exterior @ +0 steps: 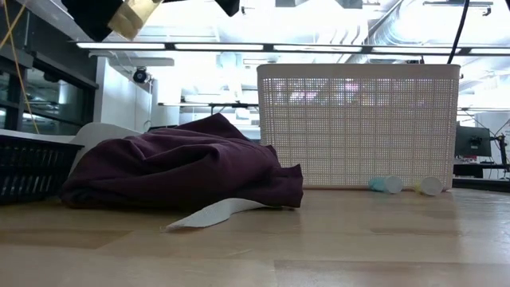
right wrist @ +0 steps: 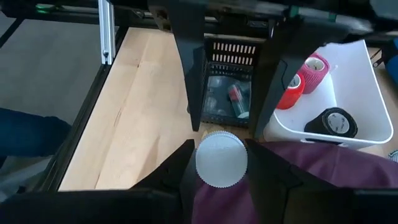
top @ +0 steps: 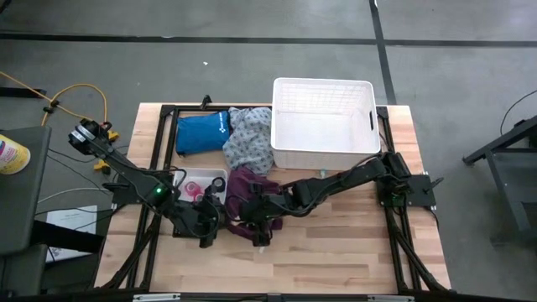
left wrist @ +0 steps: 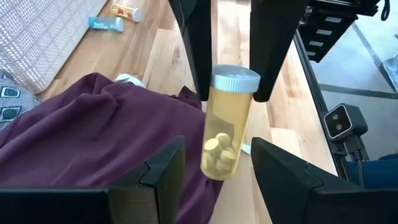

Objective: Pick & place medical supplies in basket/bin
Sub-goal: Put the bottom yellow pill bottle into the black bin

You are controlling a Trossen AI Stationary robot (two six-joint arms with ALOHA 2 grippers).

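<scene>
- Your two grippers meet at the near middle of the table, over the near edge of the maroon cloth (top: 247,195): the left gripper (top: 207,237) comes in from the left, the right gripper (top: 258,228) from the right.
- Between them hangs an amber pill bottle (left wrist: 225,121) with a white ribbed cap (right wrist: 221,159) and pale tablets inside.
- In the left wrist view the right gripper's fingers (left wrist: 198,46) pinch the bottle at the cap end, while the left fingers (left wrist: 158,167) stand spread on either side of its lower body, not touching it.
- This reads as a handover, or a pick just lifted; which way the bottle is meant to pass you cannot tell.
- Just left of the cloth sit the black crate (right wrist: 229,79), holding small vials, and the white tray (right wrist: 348,93) with pink and red rolls and a black one.
- Farther off, the grey-patterned cloth (top: 248,139) and a blue pouch (top: 201,132) lie at the far left.
- The basket (top: 323,122) stands far right and looks empty; two small vials (exterior: 406,185) lie on the table against its near wall.
- Next, keep one firm pinch on the bottle before the other lets go, then carry it clear of the cloth to its container.
</scene>
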